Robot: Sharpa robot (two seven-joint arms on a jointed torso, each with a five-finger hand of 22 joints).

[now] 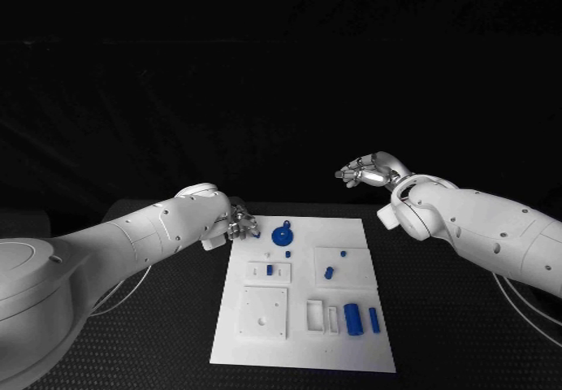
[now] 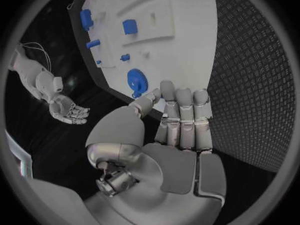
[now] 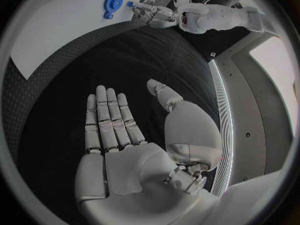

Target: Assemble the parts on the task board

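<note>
The white task board [image 1: 352, 357] lies in the middle of the black table. A round blue part [image 1: 283, 236] with a short stem sits near its far left corner, also in the left wrist view [image 2: 135, 79]. My left hand [image 1: 243, 225] is down at that corner, just left of the round part, fingers straight and side by side [image 2: 181, 116], holding nothing. My right hand [image 1: 369, 172] is raised beyond the board's far right corner, part open and fingers close together, holding nothing. Several small blue parts lie on the board, among them a cylinder [image 1: 352, 315] and a bar [image 1: 373, 319].
A square white block [image 1: 264, 311] and a narrow white socket [image 1: 315, 315] stand on the near half of the board. Two small blue pegs [image 1: 270, 269] [image 1: 329, 272] sit mid-board. Black textured table [image 1: 445, 341] flanks the board on both sides.
</note>
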